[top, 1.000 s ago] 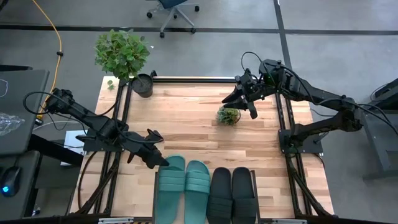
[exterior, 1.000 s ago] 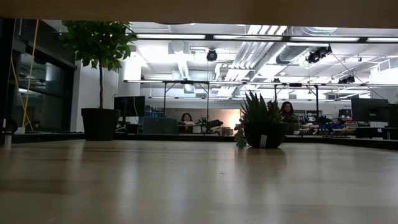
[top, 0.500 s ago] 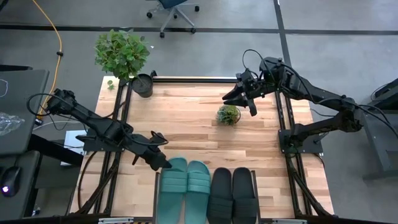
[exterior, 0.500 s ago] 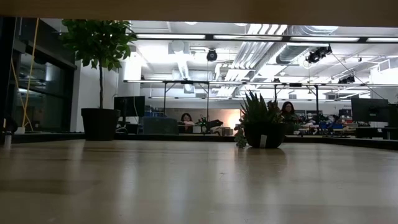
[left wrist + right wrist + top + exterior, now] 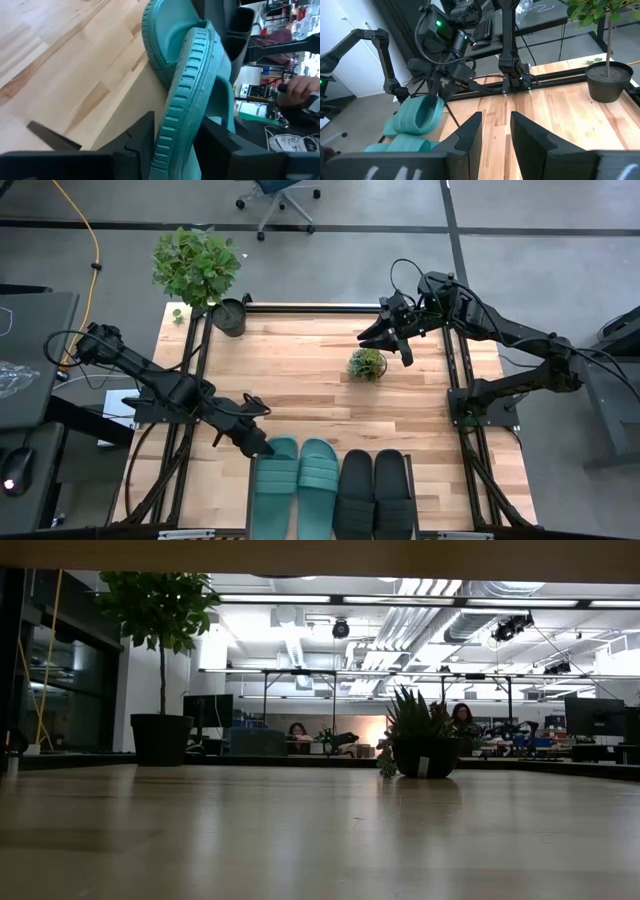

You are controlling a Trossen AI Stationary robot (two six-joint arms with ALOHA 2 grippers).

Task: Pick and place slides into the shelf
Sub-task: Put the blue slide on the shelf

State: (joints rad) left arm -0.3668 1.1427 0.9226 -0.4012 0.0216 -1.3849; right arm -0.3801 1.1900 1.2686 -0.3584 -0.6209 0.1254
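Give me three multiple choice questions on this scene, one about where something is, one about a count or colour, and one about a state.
1. Where is the left end effector?
A. At the outer teal rubber slide sandal
B. Over the small potted plant
C. At the black rubber slide sandals

2. How many slide sandals lie in the row?
A. Two
B. Four
C. Six

3. How does the right end effector stand?
A. Clamped on a sandal
B. Holding nothing
C. Gripping the plant

Key:
1 A: the left end effector sits at the toe of the outer teal rubber slide sandal, whose edge lies between its fingers in the left wrist view.
2 B: two teal and two black rubber slide sandals lie abreast.
3 B: the right end effector hangs beside the small potted plant, nothing between its fingers.
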